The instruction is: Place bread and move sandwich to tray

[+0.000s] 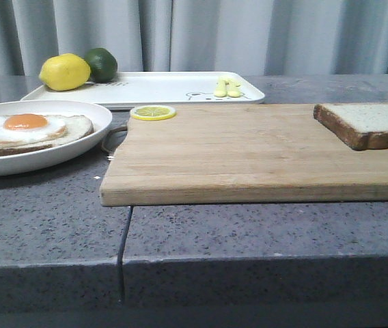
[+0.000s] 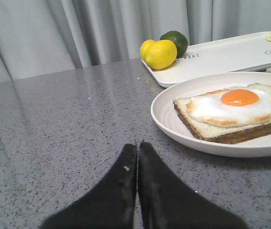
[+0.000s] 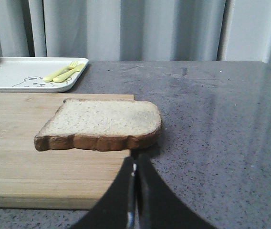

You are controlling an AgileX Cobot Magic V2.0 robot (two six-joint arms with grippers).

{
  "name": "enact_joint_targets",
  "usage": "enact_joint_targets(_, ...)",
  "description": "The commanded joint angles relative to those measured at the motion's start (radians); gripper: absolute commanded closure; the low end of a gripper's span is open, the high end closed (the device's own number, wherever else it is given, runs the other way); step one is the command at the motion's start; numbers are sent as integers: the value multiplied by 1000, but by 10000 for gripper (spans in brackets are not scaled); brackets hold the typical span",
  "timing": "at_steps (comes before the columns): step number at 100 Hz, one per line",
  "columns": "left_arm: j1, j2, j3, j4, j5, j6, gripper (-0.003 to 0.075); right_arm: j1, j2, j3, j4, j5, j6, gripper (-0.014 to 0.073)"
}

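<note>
The bread (image 1: 370, 124) lies flat on the right end of a wooden cutting board (image 1: 248, 154); it also shows in the right wrist view (image 3: 102, 124). My right gripper (image 3: 135, 157) is shut and empty, just in front of the slice's near edge. The egg-topped slice (image 1: 26, 131) sits in a round white plate (image 1: 78, 147) at the left, also in the left wrist view (image 2: 233, 112). My left gripper (image 2: 138, 144) is shut and empty over the bare counter, short of the plate (image 2: 173, 126). The white tray (image 1: 173, 89) lies at the back. Neither gripper shows in the front view.
A lemon (image 1: 64, 72) and a lime (image 1: 102, 63) sit at the tray's left end, a yellow fork and spoon (image 1: 227, 87) at its right. A lemon slice (image 1: 153, 112) lies on the board's far left corner. Grey curtains hang behind the grey speckled counter.
</note>
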State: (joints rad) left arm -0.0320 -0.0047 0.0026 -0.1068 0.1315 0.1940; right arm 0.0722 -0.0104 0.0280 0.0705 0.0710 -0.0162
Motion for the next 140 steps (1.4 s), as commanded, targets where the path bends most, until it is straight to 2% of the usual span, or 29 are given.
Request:
enact_joint_targets(1,3,-34,13,0,-78,-11,739,-7,-20,-1,-9,-77,-3,710)
enact_joint_targets(75,3,-34,13,0,-85,-11,739,-7,-20,-1,-9,-77,-3,710)
enact_joint_targets(89,3,-34,13,-7,-153,-11,739,-7,-20,-2,-9,-71,-3,710)
enact_joint_targets(105,3,-34,-1,-142,-197,-11,739,-7,-20,-2,-1,-199,-2,710)
enact_joint_targets(117,3,-32,-37,-258,-183,-11,739,-7,-19,-34,70,-247,-2,710)
enact_joint_targets(129,3,-12,-111,-277,-148,-11,739,-7,6,-101,145,-181,-2,710)
enact_joint_targets(140,3,55,-215,-308,-75,-11,739,-7,64,-183,153,-50,-2,710)
